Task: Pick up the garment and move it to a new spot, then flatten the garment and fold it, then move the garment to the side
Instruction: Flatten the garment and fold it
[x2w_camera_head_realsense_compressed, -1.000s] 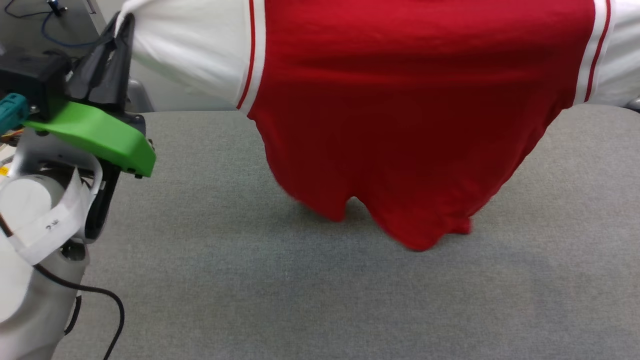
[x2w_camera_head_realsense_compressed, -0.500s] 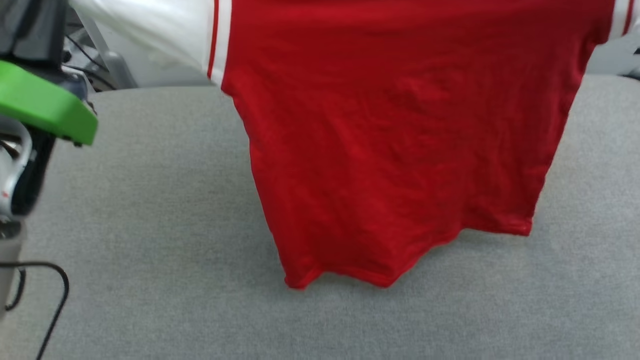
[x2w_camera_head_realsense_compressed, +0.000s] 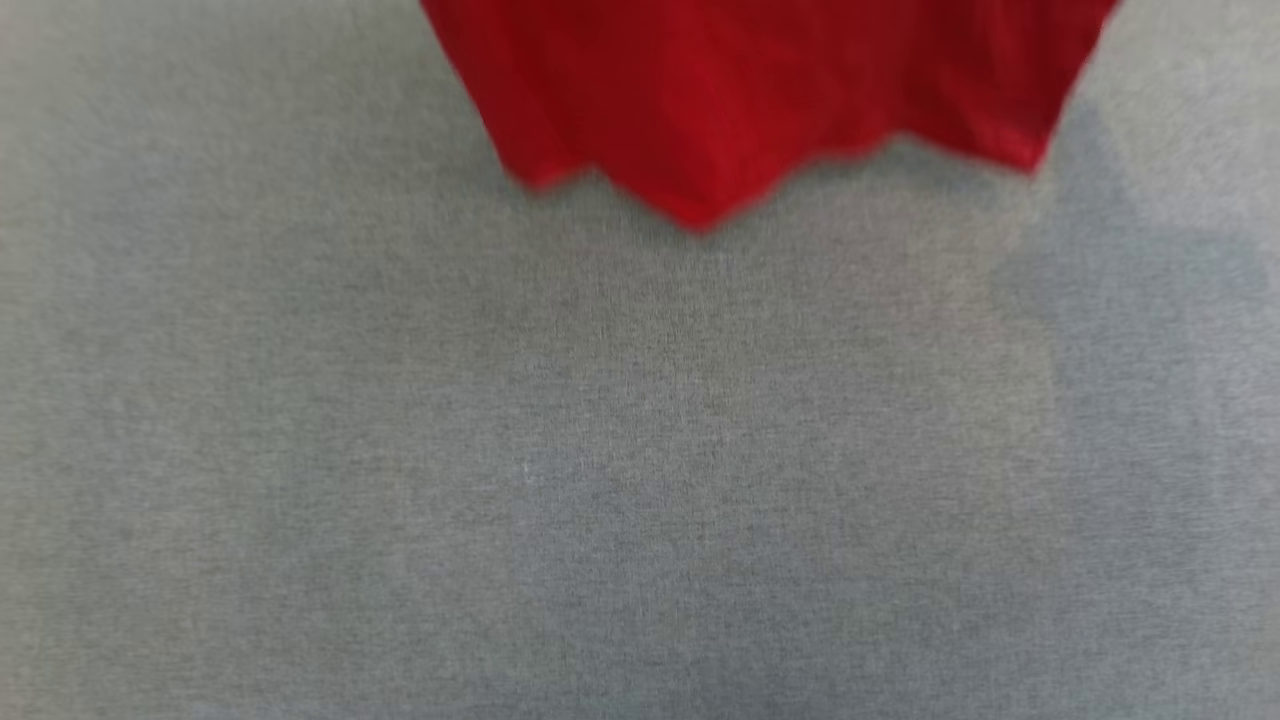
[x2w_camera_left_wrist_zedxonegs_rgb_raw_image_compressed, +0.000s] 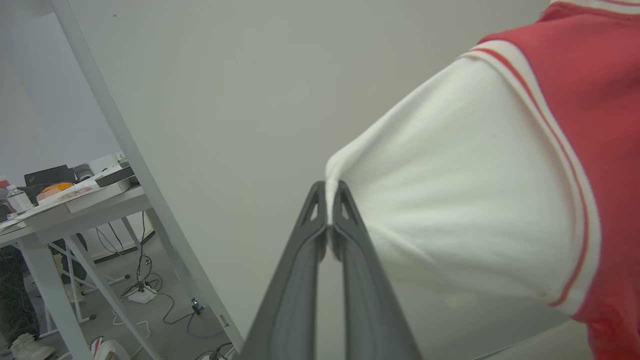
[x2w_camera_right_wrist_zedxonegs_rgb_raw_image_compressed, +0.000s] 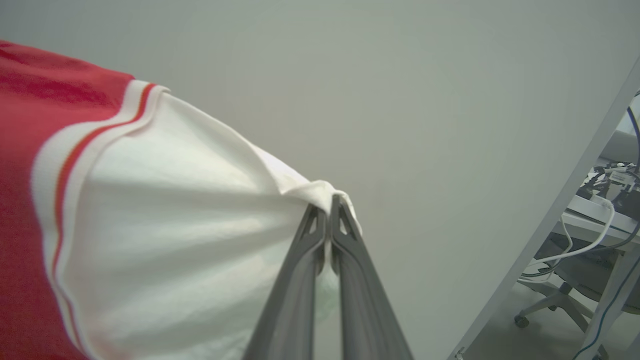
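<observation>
Student: Compared with a second ago, what is changing in the head view?

Tutor: Mostly the camera. It is tipping downward, so the red jersey T-shirt (x2w_camera_head_realsense_compressed: 760, 90) is now reaching in from the top edge while the grey cloth-covered table (x2w_camera_head_realsense_compressed: 640, 480) is spreading below it. The hem (x2w_camera_head_realsense_compressed: 700, 215) is hanging in loose points rather than in the earlier bunched lump. The blur is hiding whether it is brushing the cloth.

Student: Where is the shirt, and what is holding it?

Tutor: It is hanging in the air over the table, stretched between both arms. The left gripper (x2w_camera_left_wrist_zedxonegs_rgb_raw_image_compressed: 328, 192) is clenching the cuff edge of one white sleeve (x2w_camera_left_wrist_zedxonegs_rgb_raw_image_compressed: 450, 200). The right gripper (x2w_camera_right_wrist_zedxonegs_rgb_raw_image_compressed: 327, 205) is pinching the other white sleeve (x2w_camera_right_wrist_zedxonegs_rgb_raw_image_compressed: 190, 225), with a tuft of cuff bunching over its fingertips. Both pairs of jaws are pressing together with only cloth between them.

Student: How is it likely to handle?

Tutor: As a light, limp knit, probably: it is draping and creasing freely, offering no stiffness, and swinging with any arm motion. The sleeves are drawing taut toward each pinch, so the thin cuff edges may be creeping out of the jaws. Sleeve ends are serving well for spreading the width; for folding, the shoulders or hem corners are looking like firmer holds.
</observation>
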